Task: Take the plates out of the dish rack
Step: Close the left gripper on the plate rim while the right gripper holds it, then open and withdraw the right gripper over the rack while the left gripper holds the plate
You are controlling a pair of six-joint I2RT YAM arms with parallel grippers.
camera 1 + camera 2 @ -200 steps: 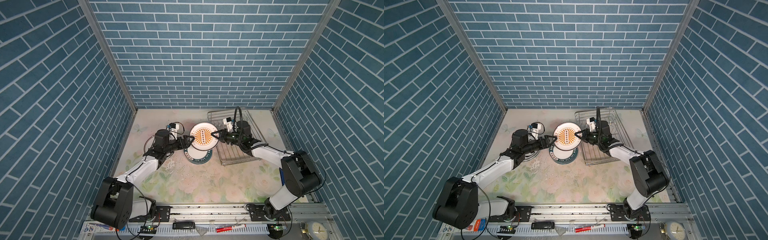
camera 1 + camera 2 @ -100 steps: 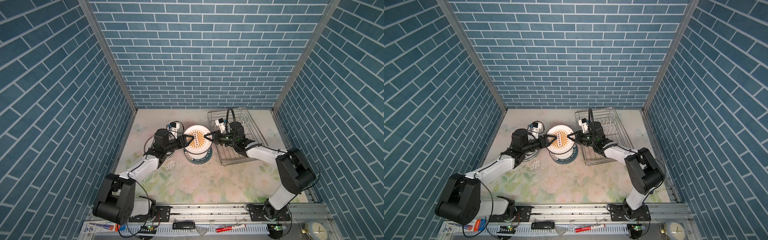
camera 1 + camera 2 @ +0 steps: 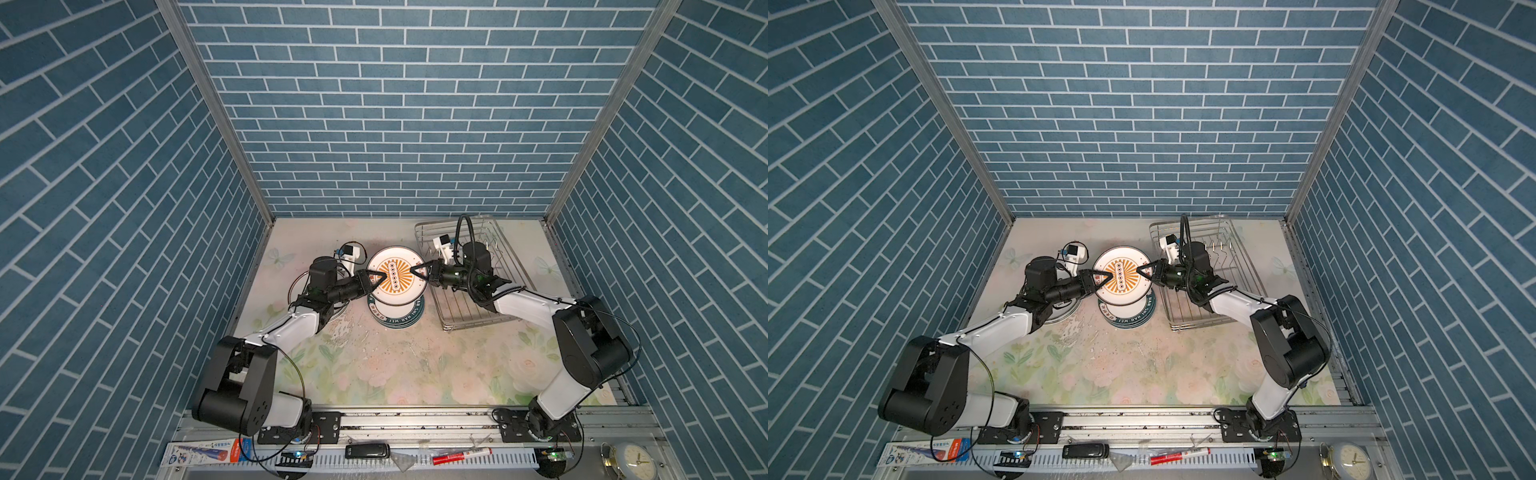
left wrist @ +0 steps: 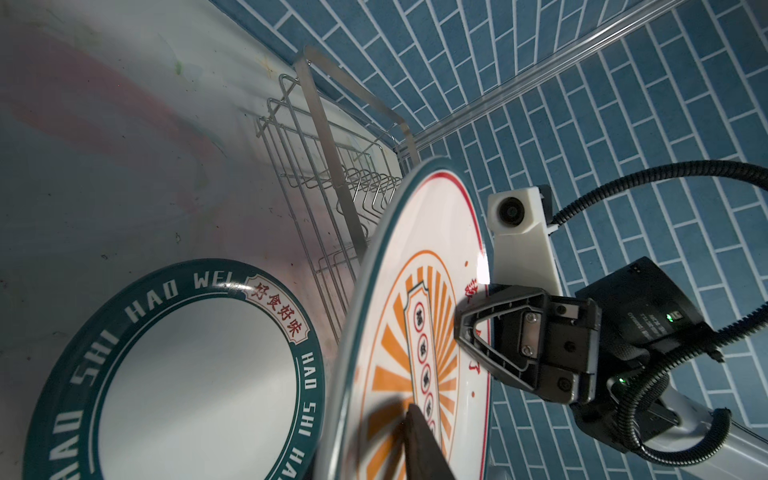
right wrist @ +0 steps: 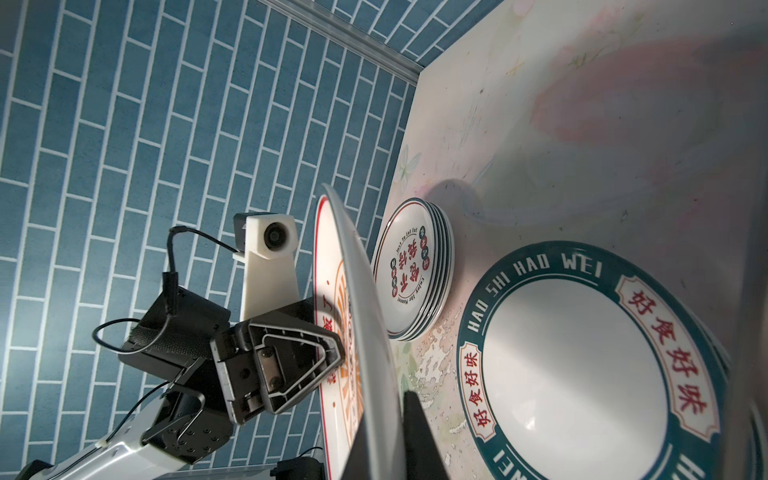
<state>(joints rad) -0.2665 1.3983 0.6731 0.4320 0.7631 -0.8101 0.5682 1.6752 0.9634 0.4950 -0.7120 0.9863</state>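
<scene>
- The table [image 3: 395, 374] is pale, with pink roses and green leaves on it. It has rough, chipped patches near the middle.
- Blue brick walls [image 3: 374, 124] stand on the left, right and far sides.
- The dish rack [image 3: 455, 309] is made of shiny wire. It sits at the far right of the table.
- The right arm [image 3: 528, 305] lies across the rack and hides its middle.
- The sunburst plate [image 3: 395, 291] is up in the air, just left of the rack.
- The right claw [image 3: 417, 272] is pressed together on the plate's right rim, pinching it.
- The left claw [image 3: 375, 281] is at the plate's left rim, with one finger over the top. It is pinching.
- Under that plate, a pile of green-rimmed plates [image 3: 395, 319] sits on the table. The held plate hides the pile's far part.
- A pile of plates with red letters [image 5: 415, 270] sits further left. In both top views the left arm [image 3: 291, 328] hangs over it and hides most of it.
- On the near rail lie a black gadget [image 3: 368, 451], a red pen [image 3: 461, 455] and a clock [image 3: 631, 461].
</scene>
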